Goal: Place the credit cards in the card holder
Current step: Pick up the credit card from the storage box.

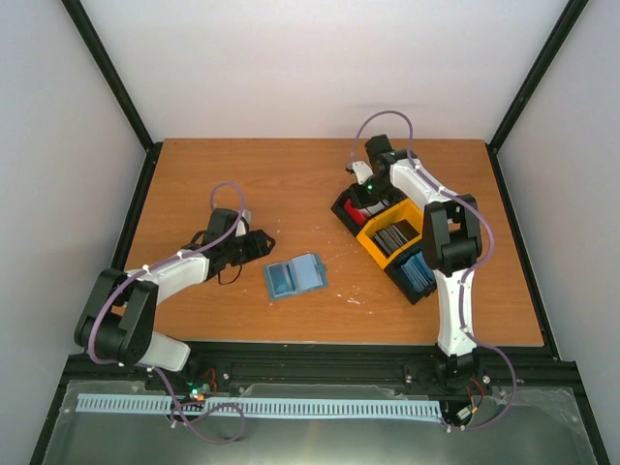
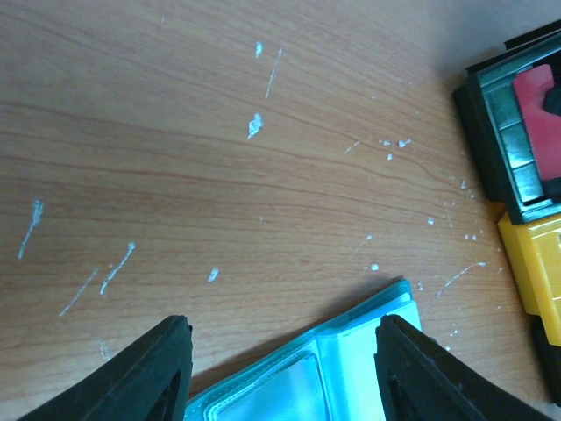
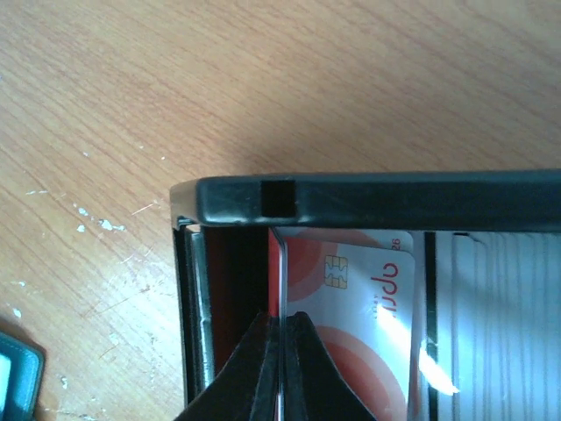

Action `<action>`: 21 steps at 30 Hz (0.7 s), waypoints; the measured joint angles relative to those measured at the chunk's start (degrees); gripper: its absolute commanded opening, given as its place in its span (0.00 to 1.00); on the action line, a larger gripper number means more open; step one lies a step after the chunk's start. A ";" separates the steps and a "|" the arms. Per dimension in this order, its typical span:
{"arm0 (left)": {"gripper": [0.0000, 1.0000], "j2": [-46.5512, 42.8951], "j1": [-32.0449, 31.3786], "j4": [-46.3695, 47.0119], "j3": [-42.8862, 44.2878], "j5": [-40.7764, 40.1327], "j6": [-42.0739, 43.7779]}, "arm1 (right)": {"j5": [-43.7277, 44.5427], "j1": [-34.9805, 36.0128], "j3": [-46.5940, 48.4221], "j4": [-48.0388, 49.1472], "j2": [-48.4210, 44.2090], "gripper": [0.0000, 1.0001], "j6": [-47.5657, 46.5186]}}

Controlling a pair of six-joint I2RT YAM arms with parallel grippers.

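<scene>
The card holder point(image 1: 295, 277) lies open on the table, blue-grey with clear pockets. My left gripper point(image 1: 256, 244) is open and empty just left of it. In the left wrist view the holder point(image 2: 324, 373) shows between and below the spread fingers point(image 2: 166, 368). My right gripper point(image 1: 366, 194) reaches down into the far black compartment of the tray point(image 1: 341, 209). In the right wrist view it point(image 3: 282, 329) is shut on the edge of an upright red credit card point(image 3: 277, 263). Another red-and-white card with a chip point(image 3: 368, 298) stands beside it.
The black-and-yellow three-compartment tray holds dark grey cards in its yellow middle part point(image 1: 392, 235) and blue cards in the near part point(image 1: 418, 271). The tray's black wall point(image 3: 377, 197) crosses the right wrist view. The tray's end point(image 2: 513, 140) shows at the right of the left wrist view.
</scene>
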 measured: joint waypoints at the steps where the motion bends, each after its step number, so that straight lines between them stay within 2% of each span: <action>1: 0.59 -0.42 0.00 0.00 0.00 -0.04 0.00 | 0.39 0.00 0.00 0.22 -0.02 0.03 -0.02; 6: 0.59 -2.40 0.00 0.07 0.00 -0.11 0.02 | 1.95 -0.46 0.00 0.70 -1.97 0.03 -0.02; 12: 0.63 -3.63 0.00 0.20 0.00 0.37 0.09 | 2.16 -1.99 -0.68 1.16 -8.74 0.03 0.46; 16: 0.70 -4.42 0.00 1.31 0.00 1.77 0.39 | -0.04 -2.89 -4.07 2.89 -15.13 0.03 2.58; 21: 0.81 -5.18 0.00 4.50 0.00 5.64 0.50 | -7.61 -3.69 -11.19 8.76 -22.14 0.03 8.66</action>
